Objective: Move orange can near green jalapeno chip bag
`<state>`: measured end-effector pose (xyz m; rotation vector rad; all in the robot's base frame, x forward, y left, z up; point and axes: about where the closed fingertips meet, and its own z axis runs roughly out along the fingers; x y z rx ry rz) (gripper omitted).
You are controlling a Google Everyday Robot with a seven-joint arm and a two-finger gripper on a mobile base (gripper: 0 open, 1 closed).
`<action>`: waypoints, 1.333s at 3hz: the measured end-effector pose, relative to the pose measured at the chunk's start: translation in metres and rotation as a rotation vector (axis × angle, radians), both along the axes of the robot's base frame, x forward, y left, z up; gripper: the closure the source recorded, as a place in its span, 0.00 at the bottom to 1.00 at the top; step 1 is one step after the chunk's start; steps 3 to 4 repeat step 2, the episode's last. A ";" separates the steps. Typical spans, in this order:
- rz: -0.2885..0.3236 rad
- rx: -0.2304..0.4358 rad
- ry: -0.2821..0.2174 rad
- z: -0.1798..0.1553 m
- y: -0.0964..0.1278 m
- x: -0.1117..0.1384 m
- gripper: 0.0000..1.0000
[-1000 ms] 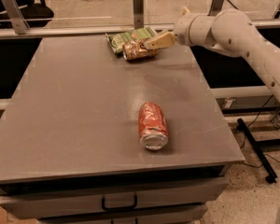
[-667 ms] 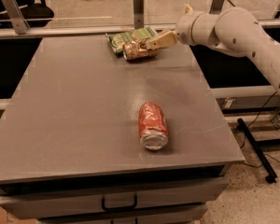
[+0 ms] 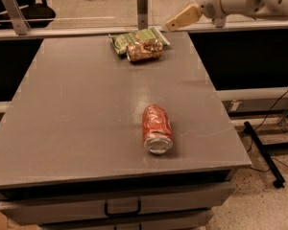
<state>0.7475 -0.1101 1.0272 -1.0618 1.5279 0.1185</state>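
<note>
The orange can [image 3: 144, 51] lies on its side at the far middle of the grey table [image 3: 77, 114], golden-orange and brown with a pale pattern. It rests against the front edge of the green jalapeno chip bag [image 3: 137, 36], which lies flat at the table's back edge. My gripper [image 3: 175, 21] is raised above the table's back right corner, up and to the right of the can and apart from it, and holds nothing.
A dented red-orange can [image 3: 157, 128] lies on its side in the near right part of the table. A metal post [image 3: 142, 6] stands behind the bag and another [image 3: 12, 11] at the far left. A drawer handle [image 3: 122, 207] is below the front edge.
The gripper has let go of the orange can and lifted up and to the right, away from it. The can stays beside the green bag.
</note>
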 end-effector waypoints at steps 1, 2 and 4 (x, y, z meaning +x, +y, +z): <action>0.018 -0.141 -0.044 0.056 -0.005 -0.054 0.00; 0.021 -0.154 -0.072 0.077 0.000 -0.067 0.00; 0.021 -0.154 -0.072 0.077 0.000 -0.067 0.00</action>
